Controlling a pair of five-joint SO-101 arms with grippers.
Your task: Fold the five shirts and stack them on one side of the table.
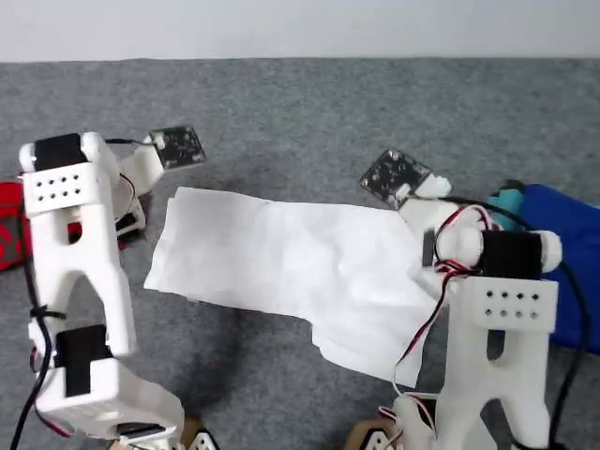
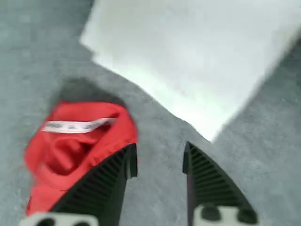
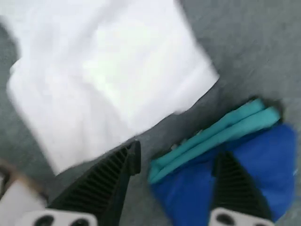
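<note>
A white shirt (image 1: 281, 267) lies partly folded across the middle of the grey table (image 1: 309, 112). My left gripper (image 2: 159, 162) hangs open above bare carpet, between a corner of the white shirt (image 2: 197, 56) and a crumpled red shirt (image 2: 77, 141). The red shirt (image 1: 9, 225) peeks out at the table's left edge behind the left arm. My right gripper (image 3: 181, 162) is open above the gap between the white shirt (image 3: 103, 80) and a stack of a teal shirt (image 3: 216, 134) on a blue shirt (image 3: 244, 183). That blue shirt (image 1: 567, 272) lies at the table's right side.
Both arm bases stand at the near edge of the table. Bare grey carpet runs along the back, up to a pale wall (image 1: 300, 28).
</note>
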